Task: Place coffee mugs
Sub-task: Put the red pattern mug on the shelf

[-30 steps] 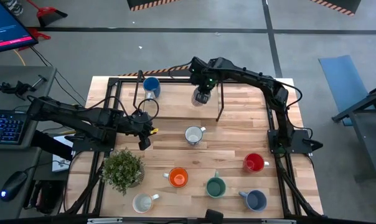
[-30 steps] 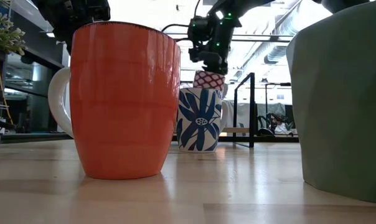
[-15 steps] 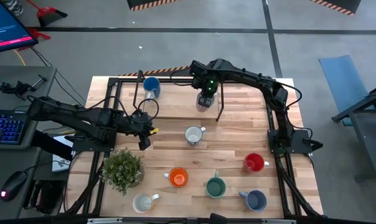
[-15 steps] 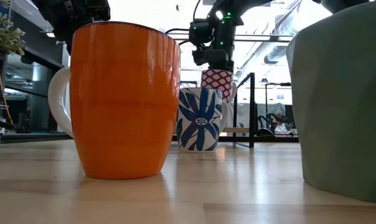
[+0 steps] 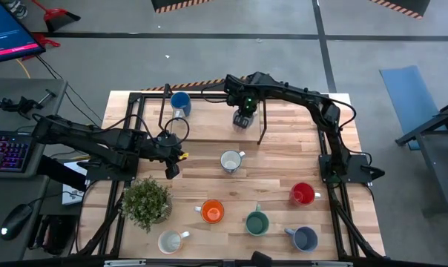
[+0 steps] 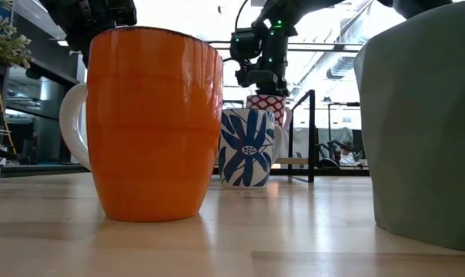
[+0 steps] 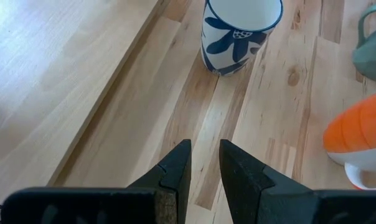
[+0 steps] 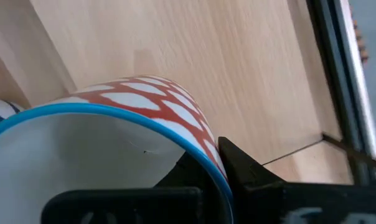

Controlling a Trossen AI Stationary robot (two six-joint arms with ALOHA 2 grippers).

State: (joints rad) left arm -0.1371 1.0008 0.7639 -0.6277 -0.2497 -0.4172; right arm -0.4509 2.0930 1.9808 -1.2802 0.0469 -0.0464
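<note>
on the left side of the tabletop (image 5: 283, 159) the left pincer (image 5: 172, 169) hangs idle above bare wood just beyond the potted plant (image 5: 145, 202), its fingers (image 7: 175, 168) slightly apart and holding nothing. near the back edge stands a blue mug (image 5: 180, 102), upright, mouth up. toward the front edge sits a cream mug (image 5: 169, 241), handle pointing right, then an orange mug (image 5: 212, 212) with a white handle pointing left. at mid-table is a white mug (image 5: 230, 161) with a blue flower pattern, upright, handle pointing right. at the back, near the middle, the right pincer (image 5: 242, 119) is clamped on the rim of the patterned mug (image 8: 157, 102), one finger inside and one outside the wall. that mug is white with a red lattice pattern and a thin blue rim; in the low view it hangs upright, long axis vertical and mouth up, behind the flower mug, and whether its base touches the wood cannot be told. further right along the front stand a green mug (image 5: 257, 222), handle pointing back, a red mug (image 5: 302, 194), handle pointing right, and a slate-blue mug (image 5: 305, 238), handle pointing left.
</note>
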